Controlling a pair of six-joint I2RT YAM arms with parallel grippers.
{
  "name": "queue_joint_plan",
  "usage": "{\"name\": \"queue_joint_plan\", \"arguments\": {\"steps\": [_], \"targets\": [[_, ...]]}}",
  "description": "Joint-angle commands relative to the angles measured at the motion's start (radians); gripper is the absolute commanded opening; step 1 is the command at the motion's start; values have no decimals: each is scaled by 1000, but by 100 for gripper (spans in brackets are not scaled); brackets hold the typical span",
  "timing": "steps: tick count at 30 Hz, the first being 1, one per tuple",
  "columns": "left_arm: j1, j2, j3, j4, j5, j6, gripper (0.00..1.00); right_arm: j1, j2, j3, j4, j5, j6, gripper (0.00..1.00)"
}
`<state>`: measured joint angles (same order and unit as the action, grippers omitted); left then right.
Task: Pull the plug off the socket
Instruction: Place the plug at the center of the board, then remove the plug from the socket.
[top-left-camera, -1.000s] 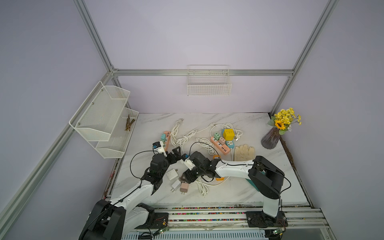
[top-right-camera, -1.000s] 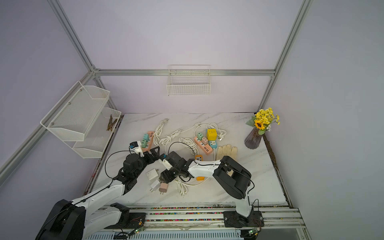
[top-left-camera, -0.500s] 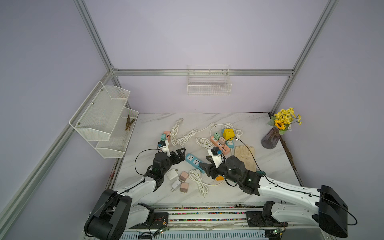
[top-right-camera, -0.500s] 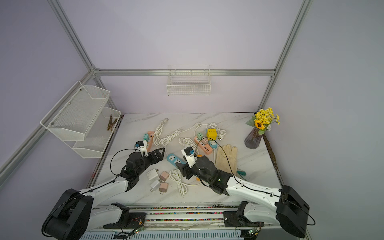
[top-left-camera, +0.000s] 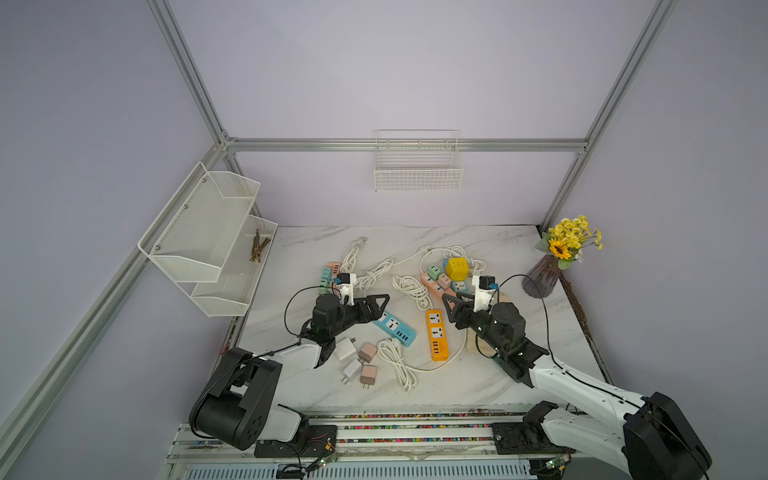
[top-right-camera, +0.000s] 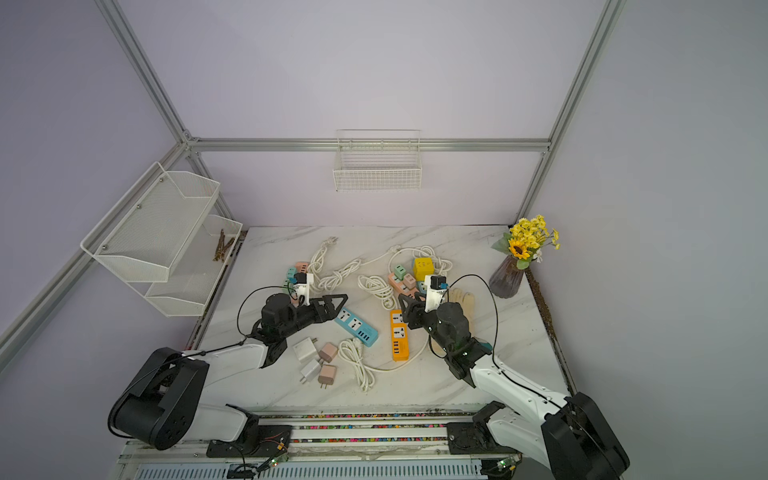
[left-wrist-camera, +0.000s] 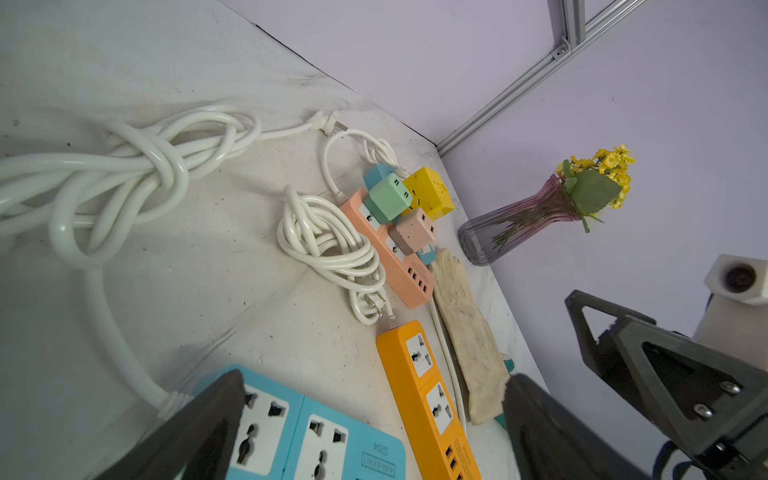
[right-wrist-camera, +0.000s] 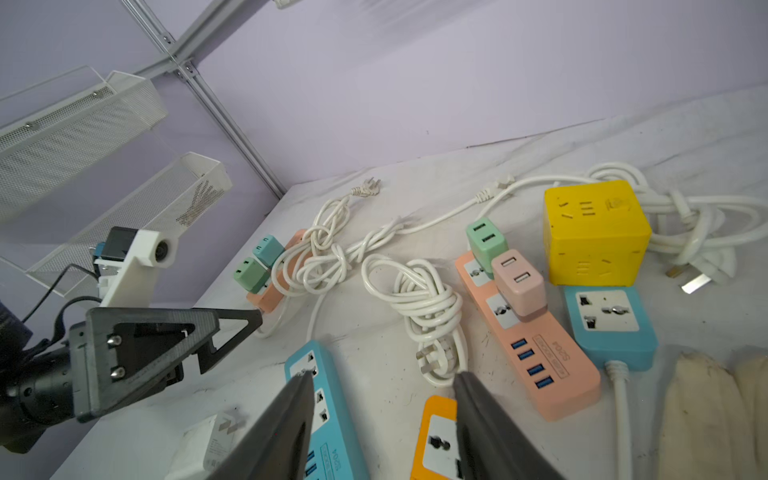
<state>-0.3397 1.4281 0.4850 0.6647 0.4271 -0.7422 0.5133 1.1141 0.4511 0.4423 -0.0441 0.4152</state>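
You're working on a white marble table (top-left-camera: 478, 386) inside a lilac-walled cell. Nearest the front edge lie four loose chargers (top-left-camera: 367, 352), white and pink, unplugged, beside a coiled white cable (top-left-camera: 395, 361). Behind them the left gripper (top-left-camera: 381, 305) has its fingers spread as wide as they go, gripping nothing, just beside the cable end of the blue power strip (top-left-camera: 395, 328). The right gripper (right-wrist-camera: 382, 374) also has its fingers apart with nothing between them. It sits near the far end of the orange power strip (top-left-camera: 436, 338).

Your target is just beyond it. The green plug (right-wrist-camera: 485, 243) and the pink plug (right-wrist-camera: 517, 282) both stand seated in the pink power strip (right-wrist-camera: 540, 357), side by side at its far end. Neither gripper touches them. A yellow cube socket (top-left-camera: 456, 268) sits just behind that strip, and a pale glove (top-right-camera: 463, 301) lies to its right. A second pink strip (right-wrist-camera: 270, 297) carrying two more adapters lies beyond the left gripper. In the far right corner stands a vase of yellow flowers (top-left-camera: 540, 280), and a white wire basket (top-left-camera: 417, 174) hangs on the back wall
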Motion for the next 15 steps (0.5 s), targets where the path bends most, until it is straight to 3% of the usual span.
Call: {"name": "queue_joint_plan", "arguments": {"steps": [1,5,15], "targets": [[7,32,33,60,63,-30,100,-25,36,60,-52,-73,-13,59],[8,57,37,76,77,-50,99,-31,74,103,-126,-60,-91,60],[8,72,40,109,109,-96,98,-44,190,246,-359,114,-317,61]]}}
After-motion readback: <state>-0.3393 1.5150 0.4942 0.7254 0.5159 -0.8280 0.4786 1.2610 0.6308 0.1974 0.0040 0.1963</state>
